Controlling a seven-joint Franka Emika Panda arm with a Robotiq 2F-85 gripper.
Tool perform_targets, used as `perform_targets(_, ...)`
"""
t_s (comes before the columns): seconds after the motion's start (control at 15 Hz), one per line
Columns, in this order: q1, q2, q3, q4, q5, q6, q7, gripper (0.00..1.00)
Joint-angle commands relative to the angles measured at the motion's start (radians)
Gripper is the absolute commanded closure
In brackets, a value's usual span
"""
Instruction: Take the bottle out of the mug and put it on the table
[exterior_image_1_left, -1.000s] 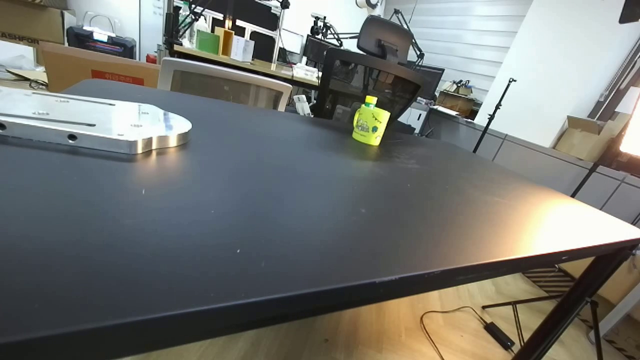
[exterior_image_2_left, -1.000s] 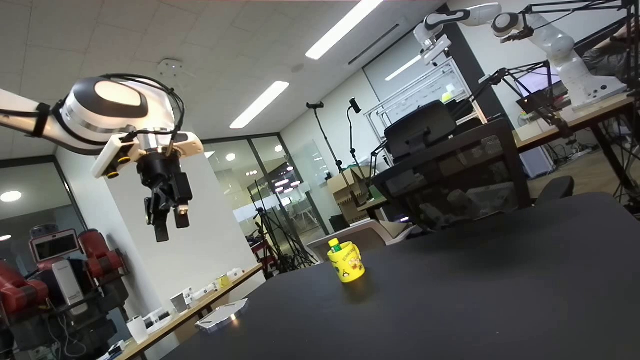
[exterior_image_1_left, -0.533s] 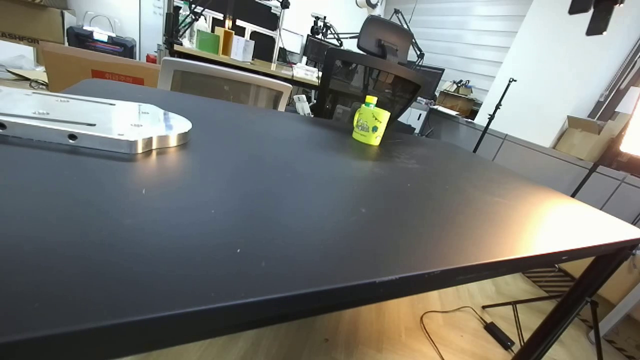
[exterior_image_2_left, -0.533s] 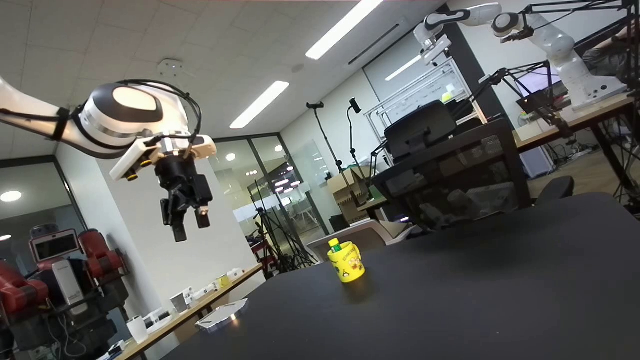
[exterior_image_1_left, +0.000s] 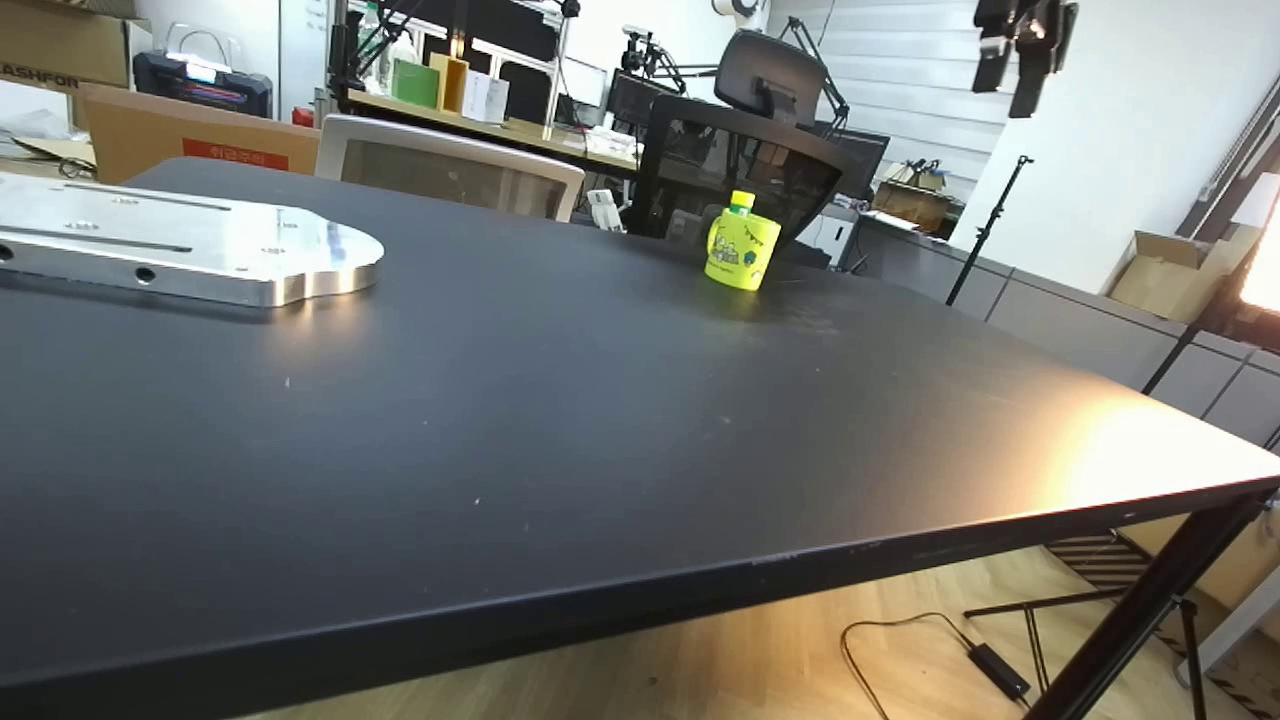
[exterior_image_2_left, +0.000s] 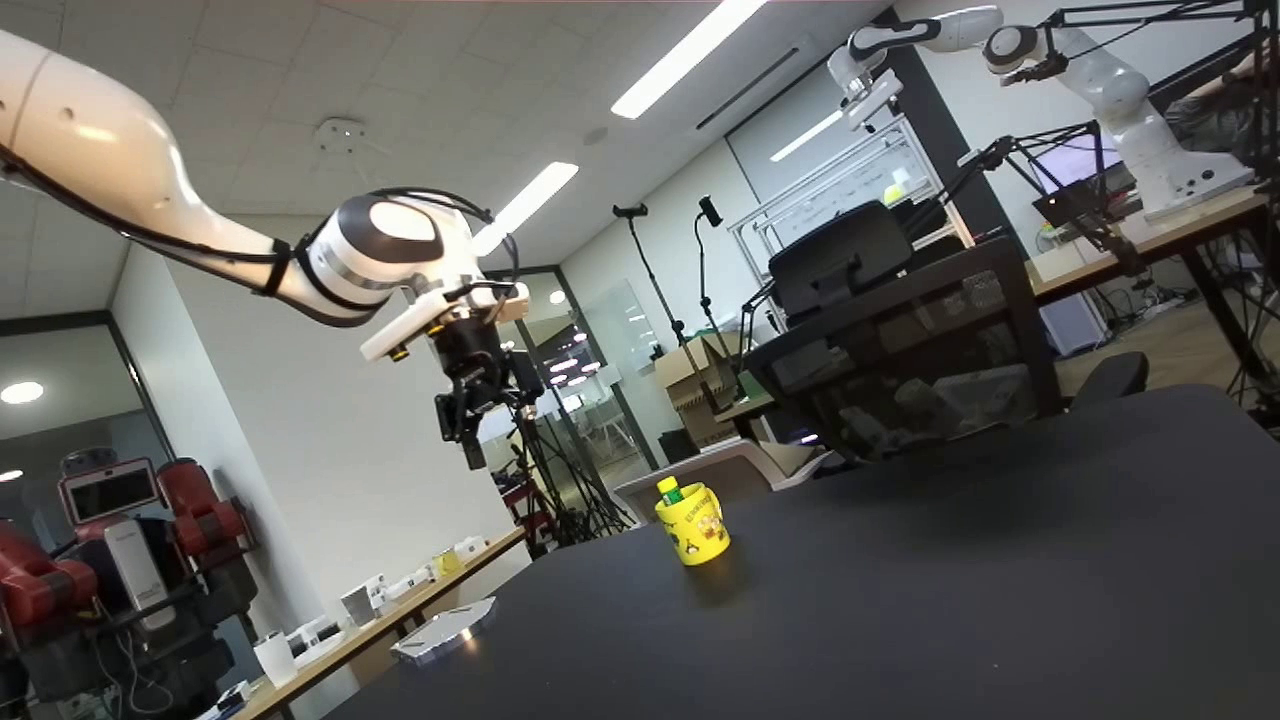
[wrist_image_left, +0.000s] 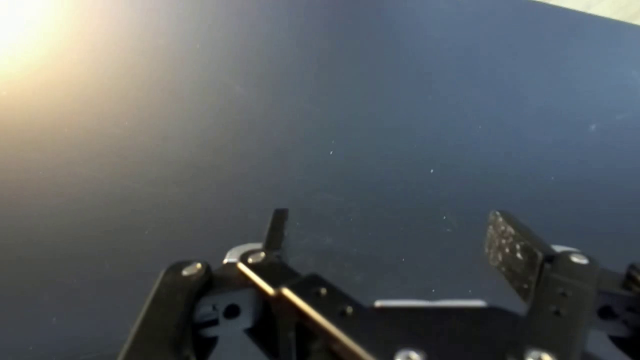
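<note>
A yellow mug (exterior_image_1_left: 738, 256) with printed pictures stands upright on the black table (exterior_image_1_left: 600, 400); it also shows in an exterior view (exterior_image_2_left: 697, 532). A small bottle (exterior_image_1_left: 741, 202) with a yellow cap and green neck stands in the mug; its top sticks out above the rim, also in an exterior view (exterior_image_2_left: 671, 489). The bottle's lower part is hidden inside the mug. My gripper (exterior_image_1_left: 1007, 98) is high above the table, apart from the mug, and also shows in an exterior view (exterior_image_2_left: 503, 437). In the wrist view my gripper (wrist_image_left: 388, 215) is open and empty over bare tabletop; mug and bottle are out of that view.
A thick silver metal plate (exterior_image_1_left: 180, 240) lies on the table, also seen in an exterior view (exterior_image_2_left: 445, 631). A black mesh chair (exterior_image_2_left: 900, 345) and a pale-framed chair (exterior_image_1_left: 450, 165) stand at the table's edge behind the mug.
My gripper has moved across, leftward into frame in an exterior view and rightward towards the mug in an exterior view. It stays open. The mug and bottle have not moved.
</note>
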Motion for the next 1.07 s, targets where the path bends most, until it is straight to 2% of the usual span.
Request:
perform_targets(0.0,0.000,0.175,-0.004,0.238,-0.033,-0.034,-0.009,0.00)
perform_targets(0.33,0.001,0.315,-0.005,0.441,-0.046,-0.090,-0.017,0.00)
perform_targets(0.4,-0.002,0.261,0.000,0.337,-0.032,-0.029,-0.011,0.00)
perform_targets(1.0,-0.002,0.279,0.000,0.351,-0.031,-0.028,-0.011,0.00)
